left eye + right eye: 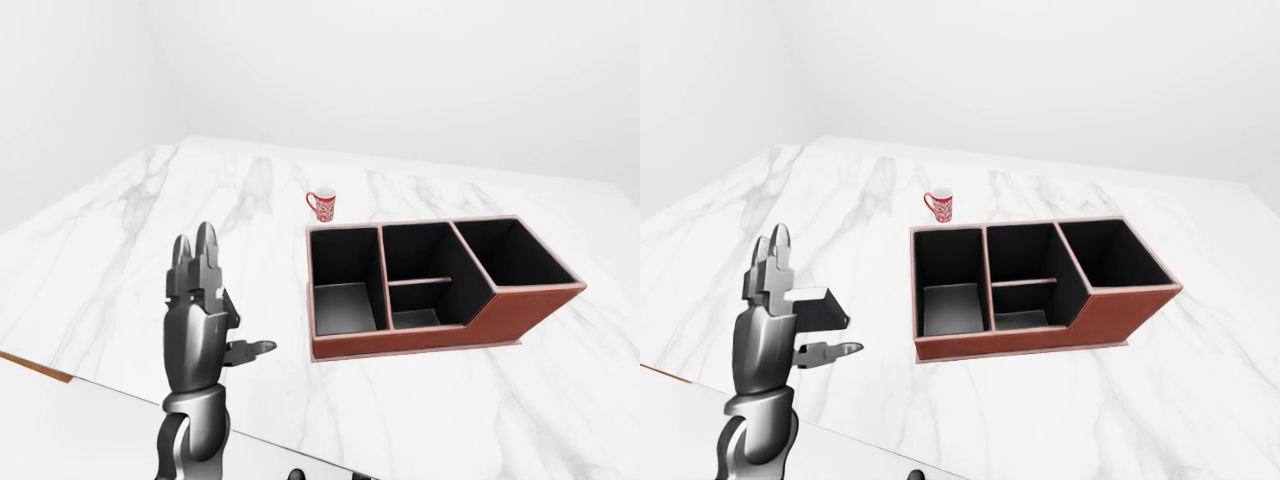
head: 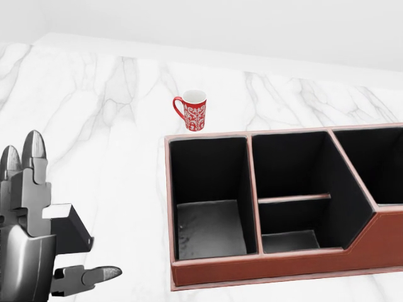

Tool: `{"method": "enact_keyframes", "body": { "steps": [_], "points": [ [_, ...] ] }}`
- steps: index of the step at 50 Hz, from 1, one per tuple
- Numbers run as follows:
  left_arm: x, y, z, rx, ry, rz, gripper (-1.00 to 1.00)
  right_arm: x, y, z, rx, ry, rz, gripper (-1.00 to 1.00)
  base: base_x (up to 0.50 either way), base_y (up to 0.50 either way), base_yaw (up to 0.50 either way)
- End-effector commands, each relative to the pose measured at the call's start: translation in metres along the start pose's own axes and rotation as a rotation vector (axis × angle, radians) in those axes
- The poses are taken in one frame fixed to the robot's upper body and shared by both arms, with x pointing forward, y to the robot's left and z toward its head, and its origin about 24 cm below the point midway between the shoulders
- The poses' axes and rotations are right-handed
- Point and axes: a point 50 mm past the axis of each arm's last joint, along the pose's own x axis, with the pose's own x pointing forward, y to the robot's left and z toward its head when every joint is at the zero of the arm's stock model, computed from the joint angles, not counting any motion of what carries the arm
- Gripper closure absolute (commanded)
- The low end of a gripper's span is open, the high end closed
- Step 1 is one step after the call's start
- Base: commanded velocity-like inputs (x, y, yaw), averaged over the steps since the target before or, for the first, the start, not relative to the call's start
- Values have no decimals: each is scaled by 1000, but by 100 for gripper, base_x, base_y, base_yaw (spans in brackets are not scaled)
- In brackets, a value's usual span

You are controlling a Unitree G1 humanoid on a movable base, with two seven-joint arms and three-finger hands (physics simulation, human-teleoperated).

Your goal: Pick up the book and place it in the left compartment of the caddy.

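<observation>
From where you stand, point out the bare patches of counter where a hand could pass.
The marble counter is bare between the raised left hand and the caddy, and along the caddy's near wall toward the view's bottom. It is tighter above the caddy's left compartment, where the red mug stands close to the rim. The black book shows by the hand.

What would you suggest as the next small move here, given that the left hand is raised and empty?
Probably move the left hand toward the book: the views show it. The left hand is open beside the caddy, whose left compartment lies empty; a red mug and the black book are on the marble counter.
</observation>
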Motion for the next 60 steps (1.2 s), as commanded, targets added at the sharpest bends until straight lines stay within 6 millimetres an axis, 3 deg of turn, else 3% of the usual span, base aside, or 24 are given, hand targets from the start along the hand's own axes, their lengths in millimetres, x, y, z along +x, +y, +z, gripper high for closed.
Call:
{"method": "enact_keyframes", "body": {
  "steps": [1,7,20,27,37,40,60],
  "points": [
    [-10,5,18,264,-95,59,-100,0,0,2,-5,-7,3,-100,0,0,0],
    [-12,2,23,440,-158,76,-100,0,0,2,-8,-5,3,-100,0,0,0],
    [-11,-1,8,707,-168,72,-100,0,0,-2,-11,7,3,-100,0,0,0],
    [-10,-3,7,762,-173,70,-100,-1,0,-2,-18,11,4,-100,0,0,0],
    [-10,1,6,749,-155,74,-100,-1,0,-5,-42,27,1,-100,0,0,0],
    [-9,11,18,608,-121,109,-100,-1,2,-4,-37,19,7,-100,0,0,0],
    [-9,11,18,605,-120,111,-100,-1,2,-4,-38,18,7,-100,0,0,0]
  ]
}}
